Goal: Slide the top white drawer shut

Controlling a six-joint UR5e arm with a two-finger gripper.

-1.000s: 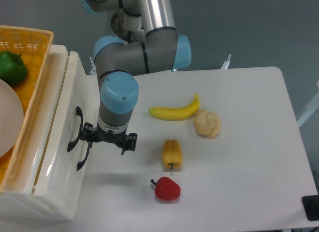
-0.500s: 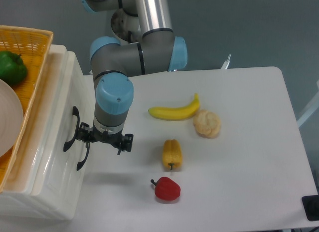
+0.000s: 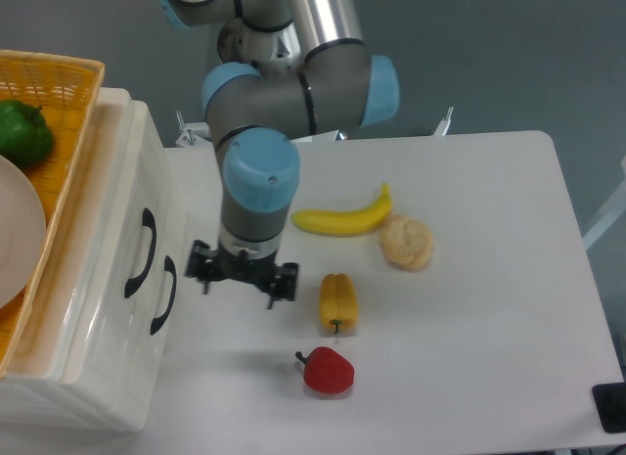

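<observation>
You have the gripper (image 3: 243, 276) hanging over the tabletop (image 3: 489, 279), pointed down, clear of the cabinet (image 3: 88, 377) and holding nothing; its fingers stand wide apart. The top white drawer (image 3: 117, 230) sits at the cabinet's upper front, pushed in so its face lies about flush with the lower drawer (image 3: 147, 357), its black handle (image 3: 140, 252) just beside the gripper on the cabinet side, not touching. On the gripper's far side from the cabinet you see a yellow pepper (image 3: 338, 301), a red pepper (image 3: 327, 371), a banana (image 3: 342, 219) and a bread roll (image 3: 406, 242). An orange basket (image 3: 59, 83) rests on the cabinet top.
</observation>
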